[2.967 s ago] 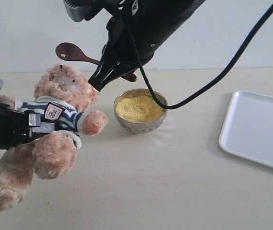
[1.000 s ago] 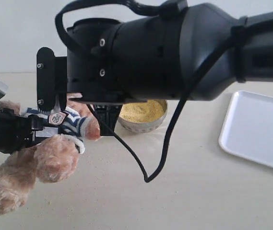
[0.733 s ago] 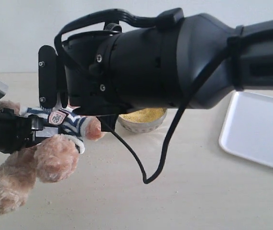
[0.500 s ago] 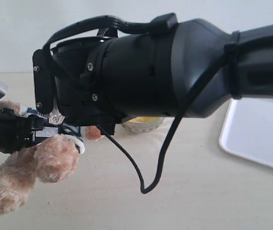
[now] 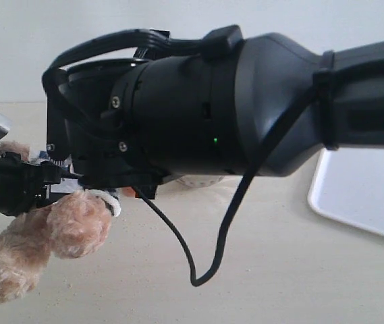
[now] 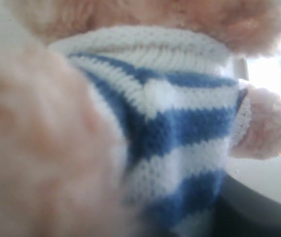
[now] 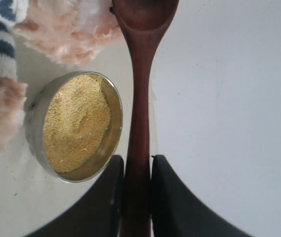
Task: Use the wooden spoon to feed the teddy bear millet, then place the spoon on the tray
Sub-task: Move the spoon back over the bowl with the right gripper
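Black right arm [image 5: 245, 108] nearly hid the round metal bowl [image 7: 33, 118] in the exterior view; right gripper [image 7: 137, 165] pinched the glossy wooden spoon [image 7: 136, 113], left gripper [image 5: 46, 181] clamped the fluffy teddy bear [image 5: 77, 223].

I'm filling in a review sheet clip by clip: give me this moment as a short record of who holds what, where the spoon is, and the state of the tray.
left gripper: shut on the teddy bear, at its striped torso
right gripper: shut on the wooden spoon, at the handle
spoon tip: by the bear's fur; contact unclear; no grain visible on it
millet: heaped in the metal bowl, beside the spoon handle
tray: nothing on its visible part
exterior view: largely blocked by the right arm
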Motion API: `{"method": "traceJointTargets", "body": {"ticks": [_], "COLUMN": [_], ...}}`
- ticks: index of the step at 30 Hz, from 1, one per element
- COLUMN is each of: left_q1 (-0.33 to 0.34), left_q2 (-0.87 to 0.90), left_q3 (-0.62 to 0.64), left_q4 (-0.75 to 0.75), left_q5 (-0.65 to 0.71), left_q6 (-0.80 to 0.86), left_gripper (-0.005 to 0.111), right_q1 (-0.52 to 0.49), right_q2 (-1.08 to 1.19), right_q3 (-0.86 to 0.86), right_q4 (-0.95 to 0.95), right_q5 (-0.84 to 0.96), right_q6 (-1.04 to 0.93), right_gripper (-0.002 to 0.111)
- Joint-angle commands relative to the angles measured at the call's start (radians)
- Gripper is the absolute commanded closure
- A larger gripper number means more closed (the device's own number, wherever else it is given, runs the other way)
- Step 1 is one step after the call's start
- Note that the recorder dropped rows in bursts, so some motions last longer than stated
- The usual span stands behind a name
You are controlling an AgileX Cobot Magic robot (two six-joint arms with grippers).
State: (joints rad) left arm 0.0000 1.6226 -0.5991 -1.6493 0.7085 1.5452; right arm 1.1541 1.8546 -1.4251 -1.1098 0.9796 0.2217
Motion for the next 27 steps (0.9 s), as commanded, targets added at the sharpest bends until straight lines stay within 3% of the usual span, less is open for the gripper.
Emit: {"method": "traceJointTargets", "body": {"ticks": [1,7,11,15,18,27], "left_q1": [0.002,0.002,0.002,0.002,0.002,0.002], "left_q2": [0.0,0.0,0.0,0.0,0.0,0.0], "left_q3": [0.0,0.0,0.0,0.0,0.0,0.0], "left_q4": [-0.006,-0.01,-0.01,-0.01,-0.01,-0.018], "left_q5": [0.022,0.02,0.02,0.015,-0.01,-0.032], "left_q6": [0.019,0.019,0.019,0.019,0.019,0.019], "left_gripper": [0.102,0.102,0.102,0.102,0.102,0.102], "right_q1": [-0.053,-0.208,-0.299,-0.387,-0.436,-0.441], "right_q2": [-0.044,-0.164,-0.208,-0.205,-0.187,-0.012], "right_q3": [0.0,0.0,0.0,0.0,0.0,-0.107], "right_q4": [0.113,0.318,0.592,0.748,0.763,0.613], "right_q5": [-0.003,-0.056,-0.04,0.036,0.02,0.061], "right_q6": [0.008,-0.034,-0.284,-0.42,-0.469,-0.53], "right_gripper": [0.108,0.108,0.108,0.108,0.108,0.108]}}
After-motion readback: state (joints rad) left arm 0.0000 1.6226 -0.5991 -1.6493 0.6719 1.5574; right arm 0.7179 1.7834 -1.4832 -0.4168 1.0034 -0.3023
